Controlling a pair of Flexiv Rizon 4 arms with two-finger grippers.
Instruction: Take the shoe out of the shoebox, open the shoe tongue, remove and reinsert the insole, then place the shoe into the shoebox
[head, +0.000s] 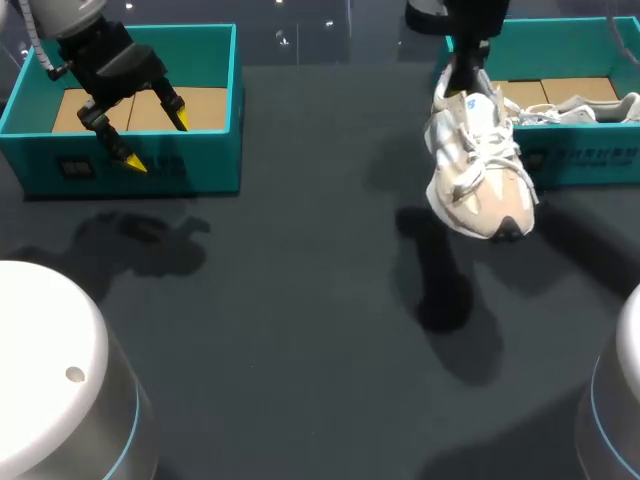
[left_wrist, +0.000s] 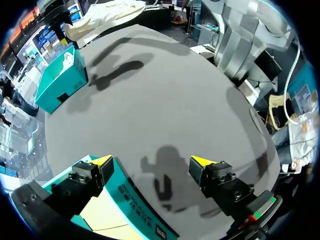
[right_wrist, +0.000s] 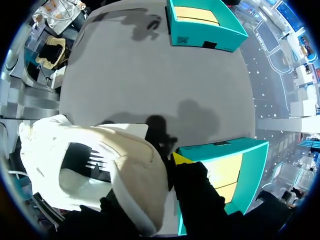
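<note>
A white sneaker (head: 478, 170) hangs toe-down above the table, just in front of the right teal shoebox (head: 575, 160). My right gripper (head: 463, 82) is shut on its heel collar. In the right wrist view the sneaker (right_wrist: 90, 170) fills the space beside my right gripper (right_wrist: 167, 161); one yellow fingertip (right_wrist: 180, 159) shows outside the collar, the other is hidden inside. A second white shoe (head: 590, 108) lies in the right shoebox (right_wrist: 225, 167). My left gripper (head: 155, 140) hangs open over the left teal shoebox (head: 130, 160), holding nothing. Its fingers (left_wrist: 102, 161) straddle that box's front wall (left_wrist: 137, 207).
The left shoebox (right_wrist: 200, 25) holds only a tan cardboard floor (head: 200, 105). The dark grey table (head: 300, 330) spreads between the two boxes. Both arm bases (head: 50, 370) stand at the near corners. The right shoebox (left_wrist: 62, 82) shows far ahead of the left gripper.
</note>
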